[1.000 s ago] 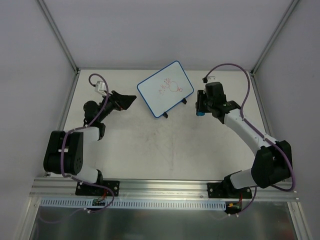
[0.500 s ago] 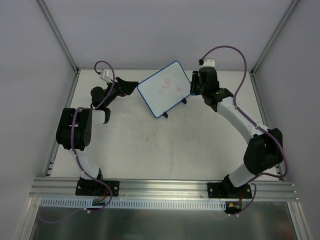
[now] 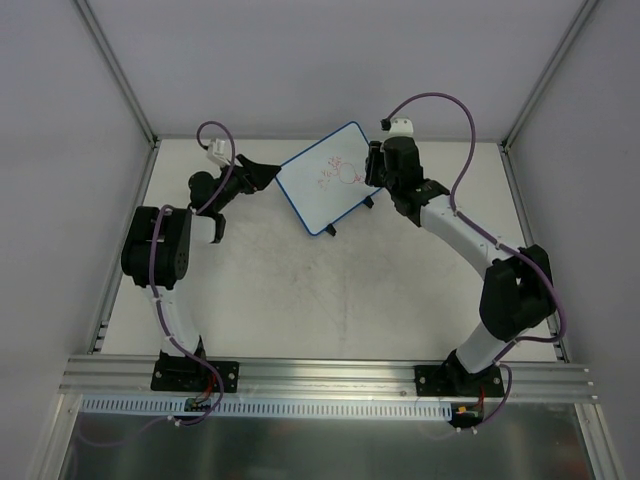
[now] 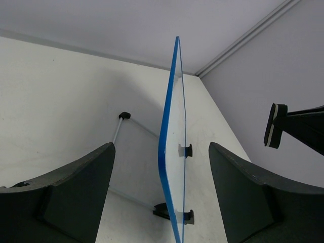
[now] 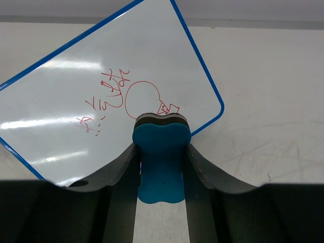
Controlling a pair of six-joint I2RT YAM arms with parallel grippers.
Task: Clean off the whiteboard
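The whiteboard (image 3: 330, 180) stands tilted on its black feet at the back middle of the table, with red scribbles (image 3: 338, 172) on its face. My left gripper (image 3: 266, 173) is open at the board's left edge. In the left wrist view the board (image 4: 170, 147) is edge-on between the spread fingers (image 4: 76, 192), touching neither. My right gripper (image 3: 374, 170) is shut on a blue eraser (image 5: 161, 162) and holds it at the board's right side. In the right wrist view the eraser's dark felt end sits at the red circle and scribbles (image 5: 116, 96) on the board (image 5: 76, 76).
The board's thin wire stand (image 4: 117, 130) rests on the table behind it. Grey enclosure walls and metal posts (image 3: 115, 70) close in the back and sides. A dark part of the right gripper (image 4: 276, 132) shows at the right of the left wrist view.
My left gripper has swung up and right to the board's left edge. My right gripper has carried the eraser up and left, from beside the board to its right side.
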